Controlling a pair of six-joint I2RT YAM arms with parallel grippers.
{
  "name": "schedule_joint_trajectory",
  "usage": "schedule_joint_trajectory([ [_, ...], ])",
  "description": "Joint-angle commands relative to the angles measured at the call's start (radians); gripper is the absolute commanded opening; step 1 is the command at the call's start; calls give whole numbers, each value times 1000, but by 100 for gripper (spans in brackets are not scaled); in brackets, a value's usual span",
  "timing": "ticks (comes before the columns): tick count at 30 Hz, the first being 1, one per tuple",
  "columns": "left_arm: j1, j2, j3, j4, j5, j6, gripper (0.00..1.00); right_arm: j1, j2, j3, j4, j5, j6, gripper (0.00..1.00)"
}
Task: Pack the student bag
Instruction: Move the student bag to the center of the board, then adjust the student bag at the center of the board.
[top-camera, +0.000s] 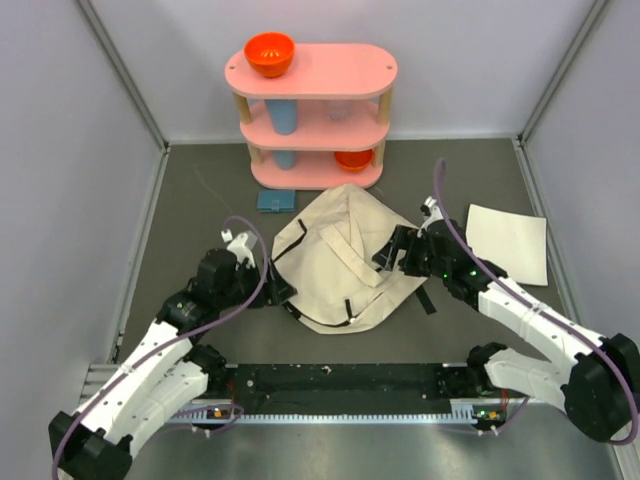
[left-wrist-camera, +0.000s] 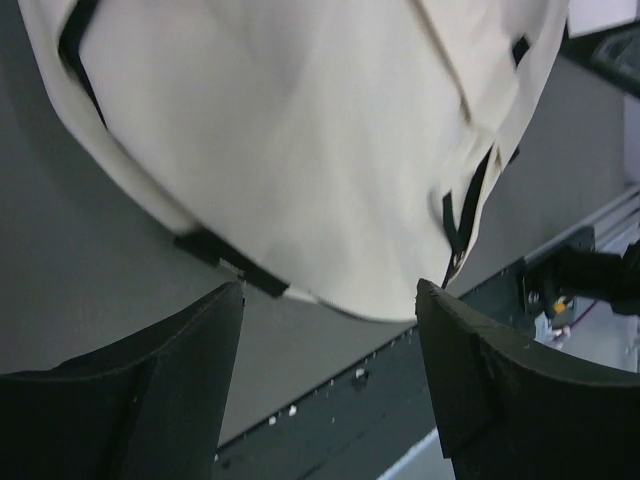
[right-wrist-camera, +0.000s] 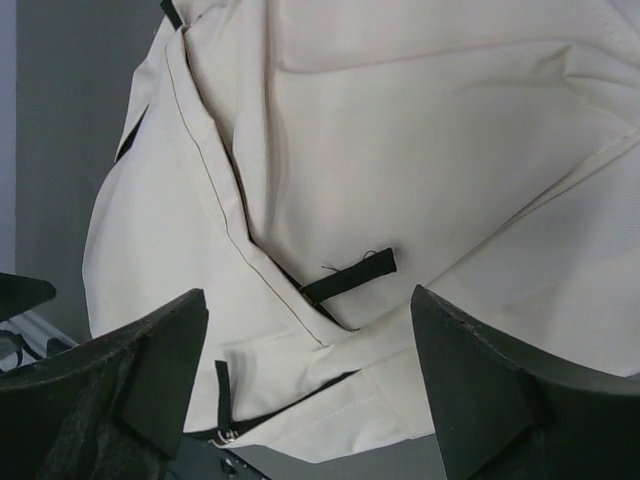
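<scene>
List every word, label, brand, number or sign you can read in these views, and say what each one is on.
None can be read.
The student bag shows plain cream cloth with black pulls, no print or label in any view.
The white sheet looks blank.
The small blue item by the pink shelf is too small to tell whether it bears any marking.

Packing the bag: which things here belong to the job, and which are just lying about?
Job: student bag; left gripper and right gripper, both open at it.
Lying about: pink shelf, orange bowl on its top, blue cup on its middle level, flat blue item, white sheet.
</scene>
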Motion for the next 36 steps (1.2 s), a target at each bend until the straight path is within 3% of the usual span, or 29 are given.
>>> schedule_joint_trajectory([
  [1, -70, -71, -59, -128, -21, -93, 73, 6, 21, 27, 66, -96, -17, 81],
  [6, -93, -25, -145, 59, 105, -136, 72, 6, 14, 5, 73, -102, -5, 81],
  [10, -127, 32, -162, 213, 165, -124, 63, 6, 1, -2, 60, -96, 7, 81],
  [14, -130, 67, -163, 192, 155, -92, 36, 8, -6, -15, 54, -88, 23, 81],
  [18, -128, 55, -180, 138, 172, -66, 25, 6, -9, -25, 50, -85, 30, 81],
  [20, -128, 45, -166, 100, 180, -46, 29, 8, -8, -31, 50, -83, 33, 81],
  [21, -130, 32, -168, 81, 183, -38, 41, 8, -6, -33, 51, -83, 35, 81],
  [23, -128, -26, -179, 47, 186, -43, 53, 8, -2, -38, 51, -85, 39, 81],
  [26, -128, -121, -194, -8, 126, -64, 56, 6, 12, -33, 50, -93, 39, 81],
  [28, -131, -148, -226, 15, 91, -102, 47, 8, 17, -36, 54, -93, 44, 81],
  [31, -131, -113, -231, 24, 59, -133, 21, 6, 21, -31, 60, -99, 50, 81],
  [36, -131, -22, -211, 26, 40, -109, 15, 6, 17, -33, 57, -97, 52, 81],
])
